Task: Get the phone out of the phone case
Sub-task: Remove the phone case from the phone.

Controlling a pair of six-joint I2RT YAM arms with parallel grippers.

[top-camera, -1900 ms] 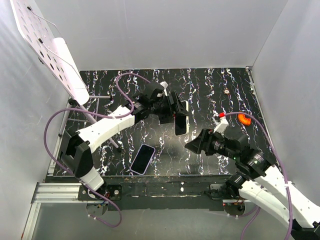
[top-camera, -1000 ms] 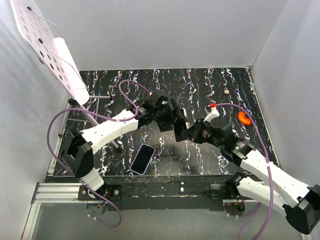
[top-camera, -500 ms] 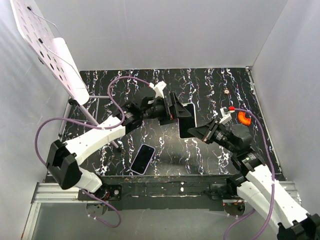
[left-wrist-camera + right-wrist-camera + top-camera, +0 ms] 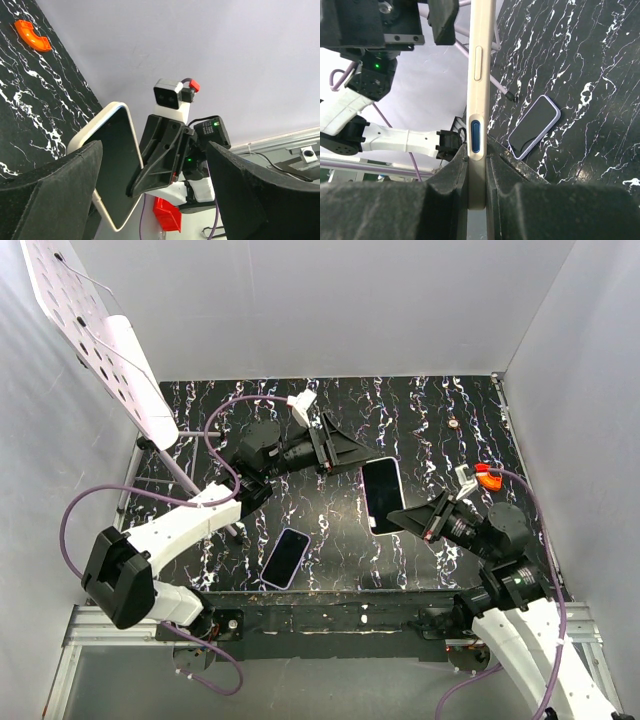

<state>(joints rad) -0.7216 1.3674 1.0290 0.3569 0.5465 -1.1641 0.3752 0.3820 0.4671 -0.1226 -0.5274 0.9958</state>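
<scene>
This is a robot test cell in a lab, not a home or a shop. Plain white walls box in a small table with a black marbled top, fixed to a bare aluminium rail at the near edge. A white left arm and right arm stand there, trailing purple cables (loose, looping in the air). A white board full of holes tilts over the left corner.

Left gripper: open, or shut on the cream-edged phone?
Open: left gripper fingers spread wide; the right gripper pinches the phone by its edge.
</scene>
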